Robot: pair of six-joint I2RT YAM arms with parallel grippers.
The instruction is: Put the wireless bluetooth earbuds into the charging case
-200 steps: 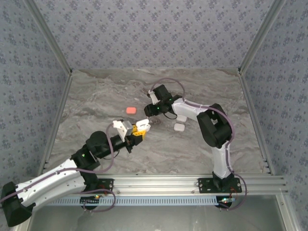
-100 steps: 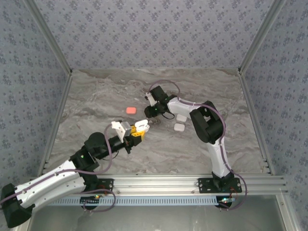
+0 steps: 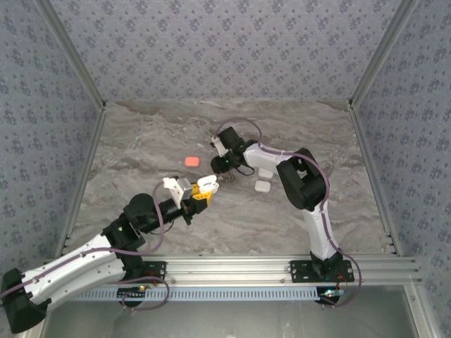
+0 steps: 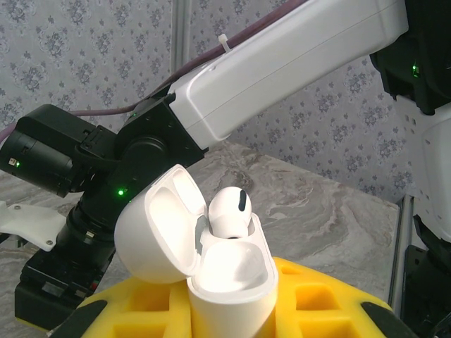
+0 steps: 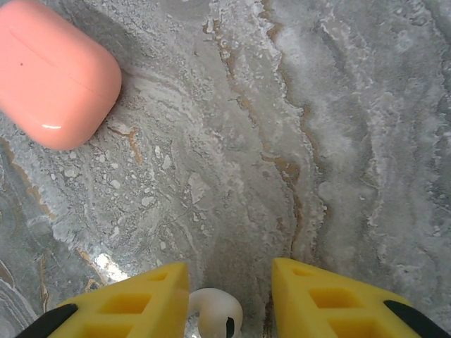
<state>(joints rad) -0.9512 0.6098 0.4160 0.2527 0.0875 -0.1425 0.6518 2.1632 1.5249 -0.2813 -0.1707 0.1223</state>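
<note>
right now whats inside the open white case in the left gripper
One white earbud stands in the case, head up; its stem is hidden in the socket. The nearer socket looks empty.

Earbud point(image 4: 229, 210) in open case point(image 4: 227, 278), second earbud point(image 5: 213, 311) inside right pincer point(image 5: 230, 280), closed case point(image 5: 55, 70) behind-left

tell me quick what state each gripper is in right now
left gripper: closed on the open white case, one earbud inside
right gripper: open around a loose earbud, not gripping it
</note>
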